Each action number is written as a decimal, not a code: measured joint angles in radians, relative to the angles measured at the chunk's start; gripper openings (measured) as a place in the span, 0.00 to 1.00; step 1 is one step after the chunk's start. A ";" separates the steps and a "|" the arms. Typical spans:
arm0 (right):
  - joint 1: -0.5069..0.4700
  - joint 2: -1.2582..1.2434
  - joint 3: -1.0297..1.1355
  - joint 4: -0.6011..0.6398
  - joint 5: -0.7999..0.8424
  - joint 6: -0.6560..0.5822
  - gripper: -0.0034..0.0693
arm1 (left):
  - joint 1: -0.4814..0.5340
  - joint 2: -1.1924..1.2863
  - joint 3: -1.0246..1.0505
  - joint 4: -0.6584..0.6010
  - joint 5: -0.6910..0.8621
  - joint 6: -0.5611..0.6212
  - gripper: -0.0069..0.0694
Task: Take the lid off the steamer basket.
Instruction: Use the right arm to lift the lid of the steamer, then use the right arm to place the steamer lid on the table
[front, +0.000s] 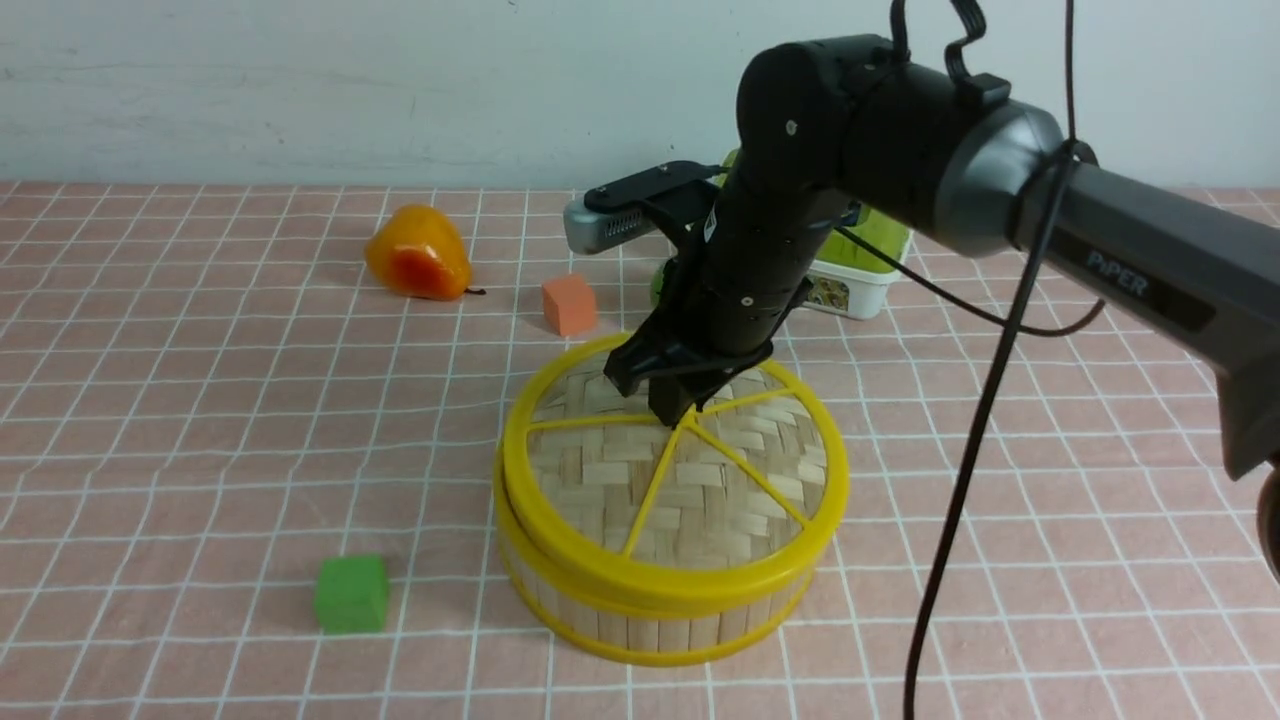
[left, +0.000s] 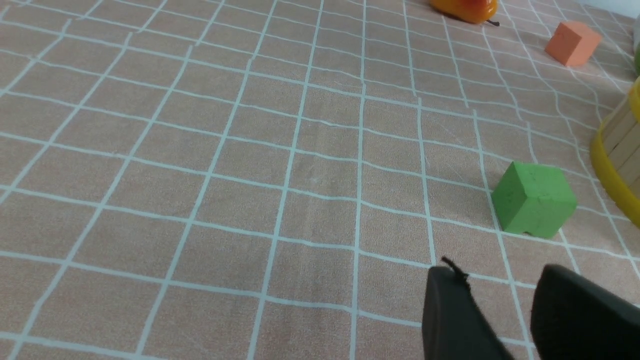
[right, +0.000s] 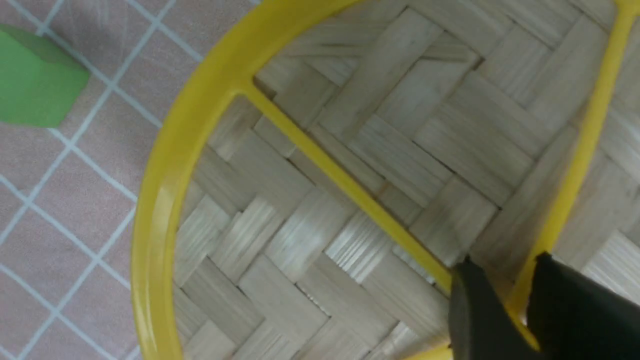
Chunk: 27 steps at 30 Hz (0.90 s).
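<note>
Lifting has not begun, as far as the pictures let me judge: the lid lies flat on the steamer basket, its yellow rim resting on the basket's top rim, perhaps a shade off-centre toward the robot's right. The basket stands on the pink checked desk near the middle. A green cube sits to its left and nearer the robot, and an orange cube and a pear lie farther back. A white box with a green top is partly hidden behind the arm.

What looks done is the approach and the grasp. What is left is raising the lid clear of the basket and setting it down somewhere on the desk.

The right arm comes in from the right side, its forearm crossing above the desk and its wrist bent steeply downward. The right hand points down at the hub where the yellow spokes meet. In the right wrist view its two dark fingers stand narrow with a yellow spoke between them just at the hub, so I take it to be clamped on the lid there. The actual contact is partly hidden.

The left hand shows only in its own wrist view. It hangs low over bare desk near the green cube, well apart from the lid, with its fingers a little parted and nothing between them.
</note>
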<state>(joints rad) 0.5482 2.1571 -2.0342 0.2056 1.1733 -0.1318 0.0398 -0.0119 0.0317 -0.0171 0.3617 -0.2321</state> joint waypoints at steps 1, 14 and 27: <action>0.000 0.000 -0.004 0.000 0.012 -0.001 0.16 | 0.000 0.000 0.000 0.000 0.000 0.000 0.40; -0.004 -0.154 -0.138 -0.094 0.078 -0.008 0.16 | 0.000 0.000 0.000 0.000 0.000 0.000 0.40; -0.273 -0.489 0.208 -0.179 0.083 -0.007 0.16 | 0.000 0.000 0.000 0.000 0.000 0.000 0.40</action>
<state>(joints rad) 0.2751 1.6678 -1.8262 0.0262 1.2564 -0.1385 0.0398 -0.0119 0.0317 -0.0171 0.3617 -0.2321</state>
